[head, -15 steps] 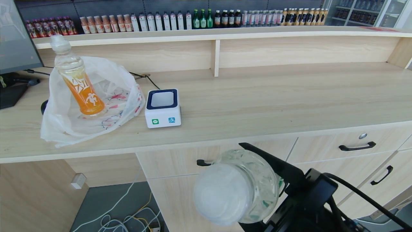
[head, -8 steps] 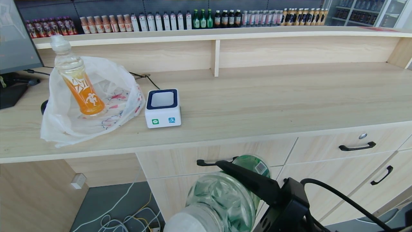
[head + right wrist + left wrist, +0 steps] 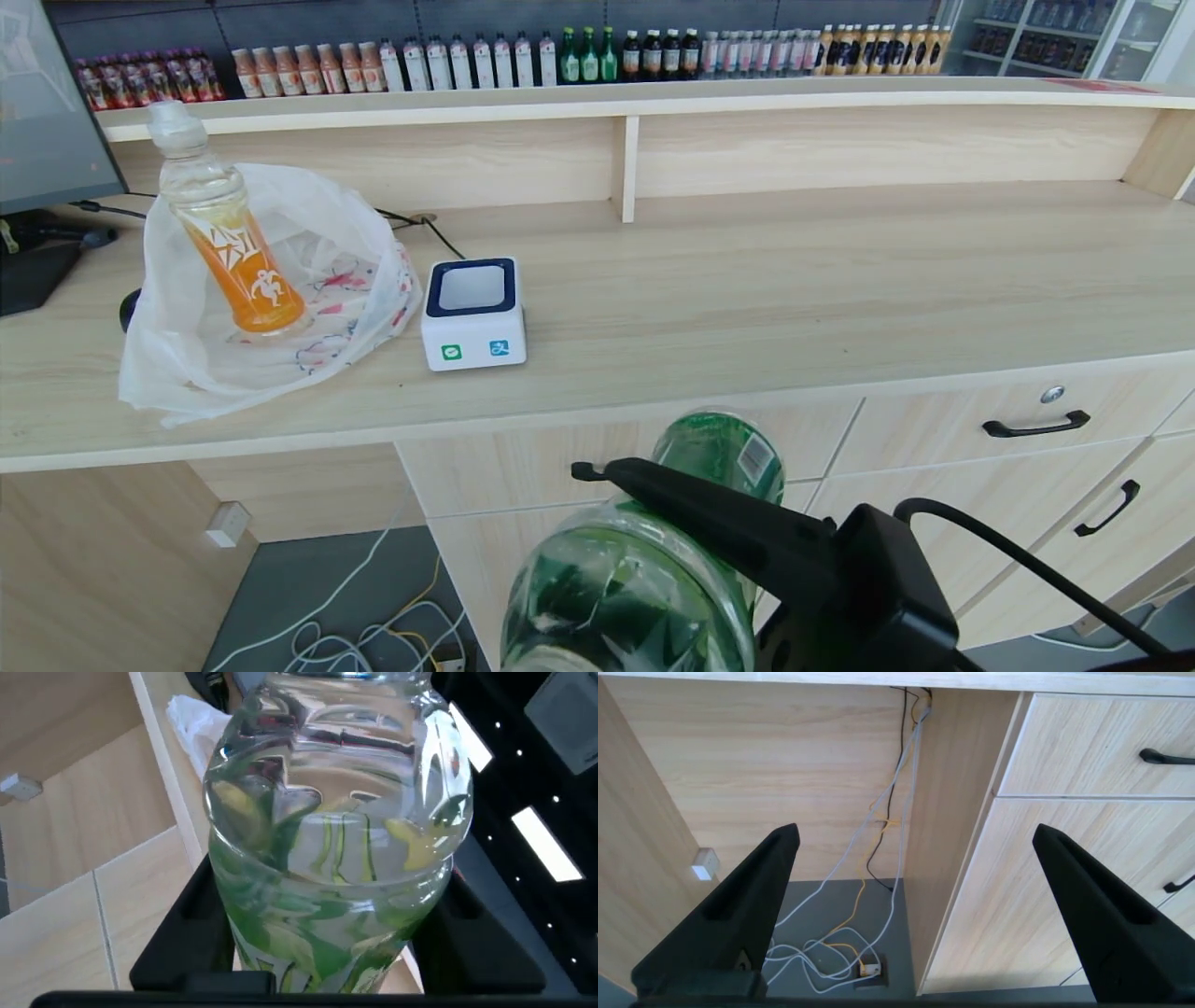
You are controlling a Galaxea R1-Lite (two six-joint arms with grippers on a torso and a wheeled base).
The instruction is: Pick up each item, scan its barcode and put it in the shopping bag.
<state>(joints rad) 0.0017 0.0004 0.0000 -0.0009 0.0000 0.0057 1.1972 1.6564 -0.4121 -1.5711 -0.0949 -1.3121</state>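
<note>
Green bottle (image 3: 616, 597): in the head view it is seen held in the right gripper (image 3: 672, 504), low before the counter's (image 3: 747, 299) front edge and in front of the drawers (image 3: 934, 439). One black finger (image 3: 709, 523) is laid across its side; a barcode (image 3: 754, 459) is shown on the label at the end toward the counter. An orange bottle (image 3: 233, 243) is stood upright inside the bag (image 3: 355, 271) near the counter's left end. The scanner (image 3: 472, 313) is placed just beside the bag, on its right, near the front edge, with its window turned up. A monitor (image 3: 47, 103) is seen at the far left edge, and a row of drinks (image 3: 560, 56) is lined along the shelf behind the counter's raised back. Cables (image 3: 373, 616) are spread on the floor under the counter.

In the left wrist view the left gripper (image 3: 915, 915) is shown with its jaws spread wide and nothing between them, below the counter top. Behind it the same cables (image 3: 878, 887) are seen hanging down a wooden panel, with a small white box (image 3: 705, 863) fixed to the side panel and a drawer handle (image 3: 1167, 758) nearby.

In the right wrist view the green bottle (image 3: 336, 859) is seen close up, clamped between the right gripper's (image 3: 336, 943) black fingers, its clear wall and leaf-patterned label being visible. A bit of the bag (image 3: 196, 714) is seen past it.
</note>
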